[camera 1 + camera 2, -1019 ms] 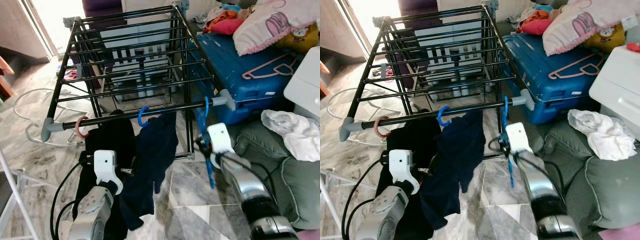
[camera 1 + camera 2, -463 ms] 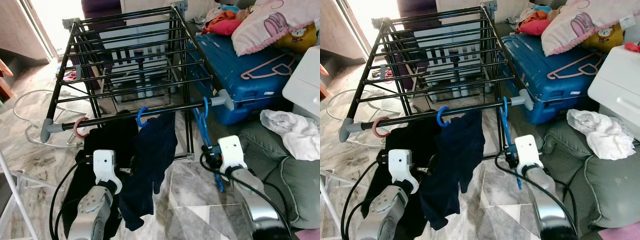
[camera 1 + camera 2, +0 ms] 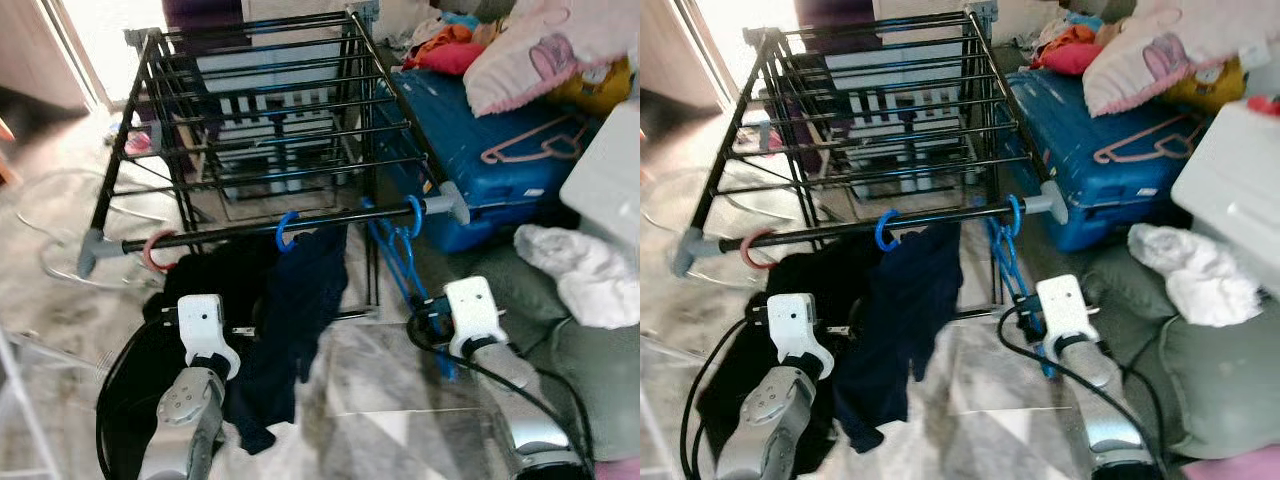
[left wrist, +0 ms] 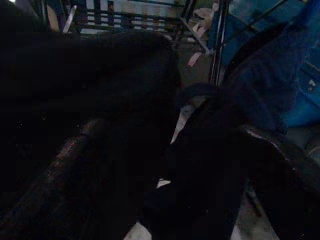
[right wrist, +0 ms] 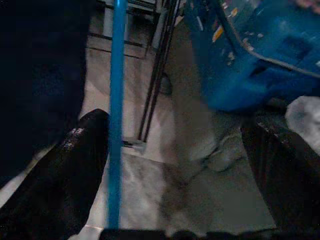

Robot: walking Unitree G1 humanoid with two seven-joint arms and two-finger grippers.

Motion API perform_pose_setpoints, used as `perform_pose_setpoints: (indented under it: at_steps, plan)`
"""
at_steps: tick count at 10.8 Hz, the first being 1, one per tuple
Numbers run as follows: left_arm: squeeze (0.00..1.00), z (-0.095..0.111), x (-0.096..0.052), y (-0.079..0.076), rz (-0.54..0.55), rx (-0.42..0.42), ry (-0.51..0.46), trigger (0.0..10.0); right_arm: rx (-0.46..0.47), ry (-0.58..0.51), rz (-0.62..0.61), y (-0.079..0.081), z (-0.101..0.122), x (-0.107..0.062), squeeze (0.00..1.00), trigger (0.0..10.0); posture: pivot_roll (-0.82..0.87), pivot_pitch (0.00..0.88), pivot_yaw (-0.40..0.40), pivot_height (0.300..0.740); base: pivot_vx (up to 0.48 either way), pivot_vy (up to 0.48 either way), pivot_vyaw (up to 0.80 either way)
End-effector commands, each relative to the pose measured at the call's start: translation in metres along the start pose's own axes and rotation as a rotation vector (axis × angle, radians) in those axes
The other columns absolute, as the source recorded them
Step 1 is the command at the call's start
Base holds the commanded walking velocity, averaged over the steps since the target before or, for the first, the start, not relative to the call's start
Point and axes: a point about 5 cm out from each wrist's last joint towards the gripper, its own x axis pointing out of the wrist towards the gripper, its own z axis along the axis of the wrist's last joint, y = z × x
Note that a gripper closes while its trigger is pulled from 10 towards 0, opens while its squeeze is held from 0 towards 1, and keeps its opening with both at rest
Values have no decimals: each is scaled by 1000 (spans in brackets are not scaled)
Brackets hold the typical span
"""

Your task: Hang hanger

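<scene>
Drying rack (image 3: 262, 120): you face its near end; the front rail (image 3: 300, 222) runs side to side ahead of you, with the blue suitcase (image 3: 480, 140) just past its right end.

Clothes on the rail: a black garment (image 3: 205, 290) on a pink hook (image 3: 157, 250) and a navy garment (image 3: 300, 310) on a blue hook (image 3: 286, 230) hang left of the middle.

Blue hanger (image 3: 405, 260): its hook sits over the front rail near the right end cap, and its body drops from there, slanting down toward your right arm. Judged from that, it looks hung.

Right gripper (image 3: 1030, 315): this is the arm nearer the hanger. In the right wrist view its fingers (image 5: 75, 165) stand wide apart, and a blue bar of the hanger (image 5: 116, 100) runs lengthwise just beside the inner face of one of them, the other well apart from it. You hold nothing.

Key relation: the bar lies along the fingers, so drawing straight back should clear it; a sideways sweep could nudge the hook along the rail.

Left gripper (image 4: 165, 165): down against the dark clothes; I cannot tell its state.
</scene>
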Motion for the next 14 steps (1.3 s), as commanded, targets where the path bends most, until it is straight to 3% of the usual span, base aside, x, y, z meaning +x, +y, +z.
perform_pose_setpoints:
  at_steps: [1,4,5,6,7,8,14]
  plan:
    - [0,0,0,5,28,18,-4,10000,-7,-27,5,0,9,1,1000,10000,-133,0,11,740,0,0,0]
    - [0,3,1,8,78,45,-33,10000,-11,-57,-43,-2,13,-1,1000,10000,-146,0,23,740,0,0,0]
    - [0,5,4,11,91,60,-31,10000,5,-67,-54,-4,14,-2,937,10000,-157,0,36,740,0,0,0]
    - [0,6,7,11,90,63,-32,10000,10,-62,-65,-5,12,-3,694,10000,-164,0,46,740,0,0,0]
    - [0,7,9,10,91,68,-33,10000,14,-59,-69,-5,11,-5,90,10000,-167,0,50,740,0,0,0]
    - [0,7,10,9,91,68,-34,10000,18,-55,-70,-4,10,-5,12,10000,-174,0,60,740,0,0,0]
    - [0,5,9,11,99,87,-27,10000,39,-62,-61,0,13,-1,0,10000,-159,0,70,740,-127,0,0]
